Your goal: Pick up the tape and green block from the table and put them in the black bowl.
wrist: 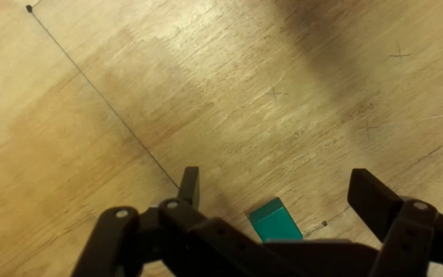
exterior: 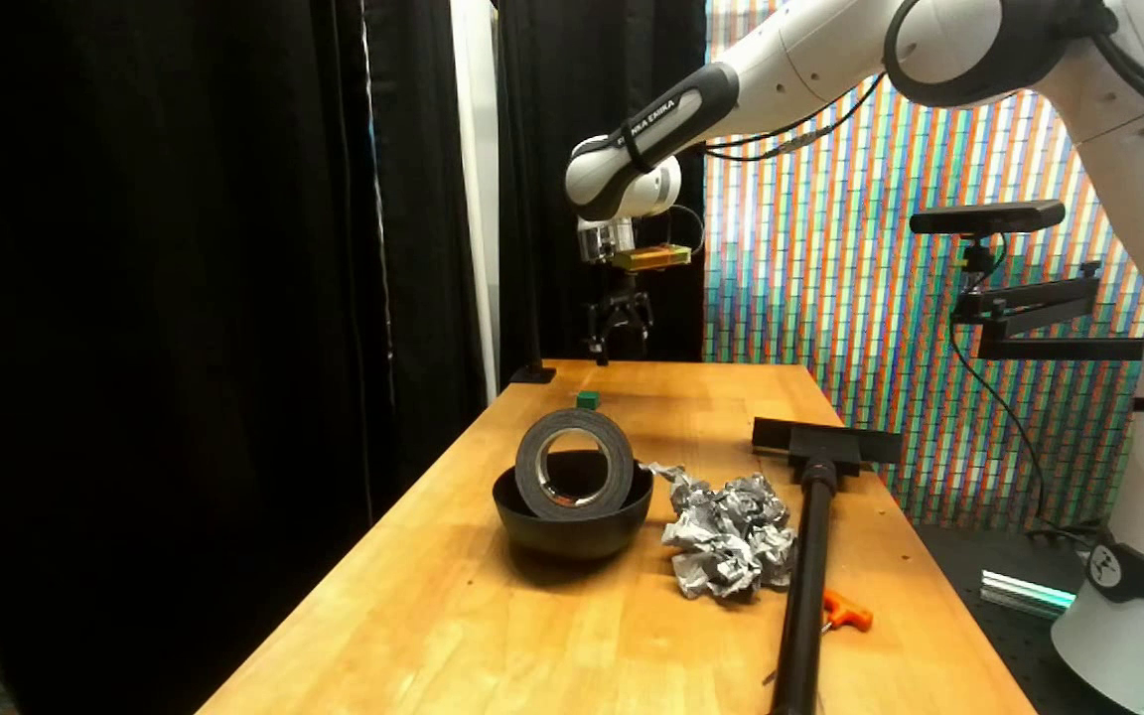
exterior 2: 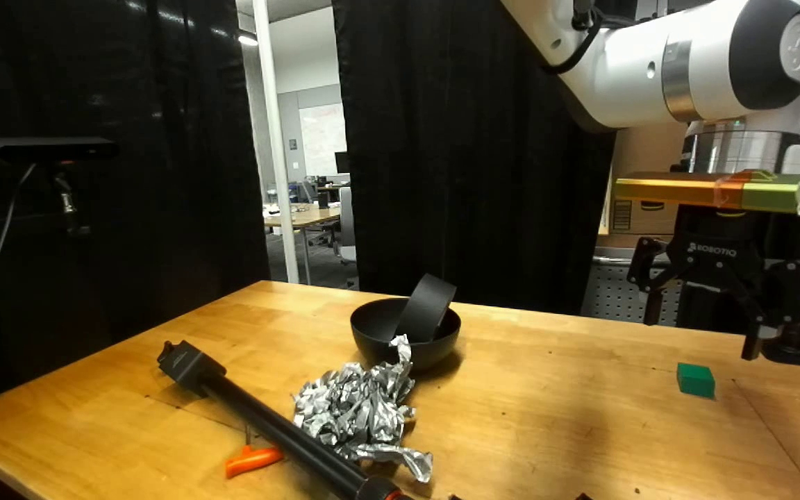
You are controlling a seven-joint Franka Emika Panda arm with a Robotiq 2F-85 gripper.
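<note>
The gripper [exterior 2: 702, 332] hangs over the grained wooden table [exterior: 532, 645], its 2 fingers [wrist: 373, 202] spread wide, and holds nothing. The green block [exterior 2: 696, 380], small and sharp-edged, lies on the table below, untouched. The ring-shaped tape [exterior 2: 426, 309] leans tilted inside the round black bowl [exterior: 572, 541], near the crumpled silvery foil [exterior: 731, 541].

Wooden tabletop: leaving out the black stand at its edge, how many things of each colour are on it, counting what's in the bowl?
Black: 3 (bowl, tape in it, T-shaped tool)
Green: 1 (block)
Silver: 1 (crumpled foil)
Orange: 1 (orange-handled tool)
Total: 6
</note>
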